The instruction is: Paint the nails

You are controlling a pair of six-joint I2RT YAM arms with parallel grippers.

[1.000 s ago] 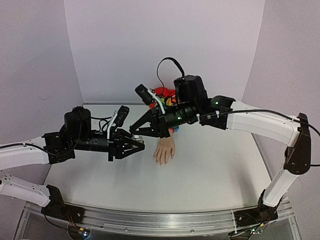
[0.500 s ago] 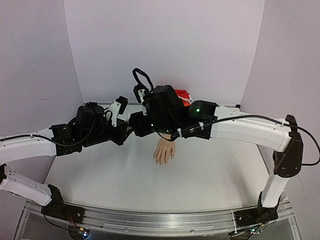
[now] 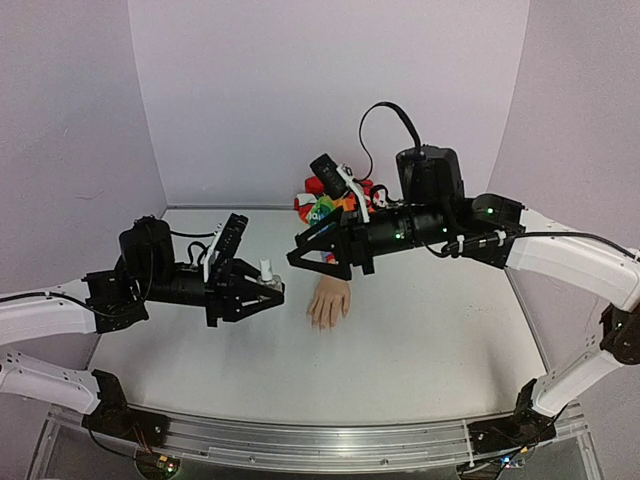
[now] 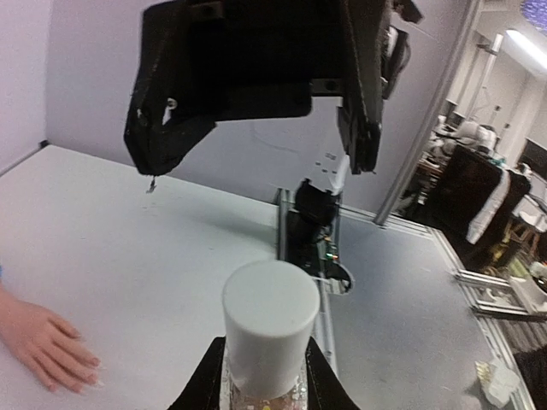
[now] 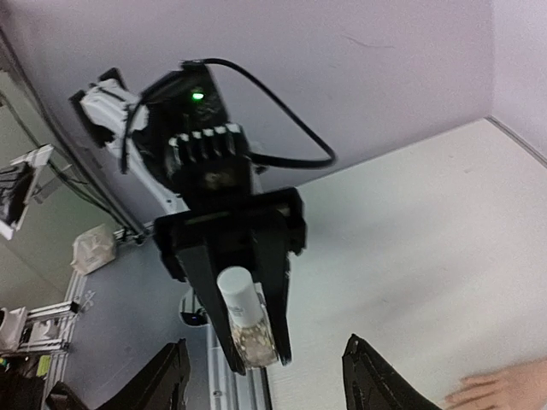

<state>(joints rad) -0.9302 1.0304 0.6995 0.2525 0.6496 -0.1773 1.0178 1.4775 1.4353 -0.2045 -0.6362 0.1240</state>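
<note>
Jaws of the left gripper (image 3: pixel 272 292) are closed on a small clear bottle (image 3: pixel 266 272), one black finger on each side of its body. The bottle stands upright in that grip. The left wrist view shows a smooth, matte white cap shaped as a plain cylinder, with pale speckled contents behind the glass below it. This gripper is at about 9 o'clock from the middle of the flat, matte white surface (image 3: pixel 420 340), raised off it.

Just beside the bottle, toward 3 o'clock, lies the fake hand (image 3: pixel 330 298). It is pale flesh-coloured and rubbery-looking, palm down on the surface, with its fingers pointing to 6 o'clock. The nails (image 4: pixel 96 366) are small pale ovals at the fingertips, and they are too small to show any coat. Neither gripper touches the hand.

Farther back, at about 11 o'clock from the hand and above it, hangs the right gripper (image 3: pixel 298 250). It is a black, angular wedge pointing toward 9 o'clock. Its jaws are spread wide with nothing between them, and its own wrist view shows the two dark fingers far apart at the lower edge, looking down at the held bottle.

At 12 o'clock from the hand, the rainbow-striped sleeve (image 3: pixel 325 208) bunches in soft red, green and orange folds, partly hidden by the right arm. Behind it rise plain, smooth lilac walls (image 3: pixel 330 90).
</note>
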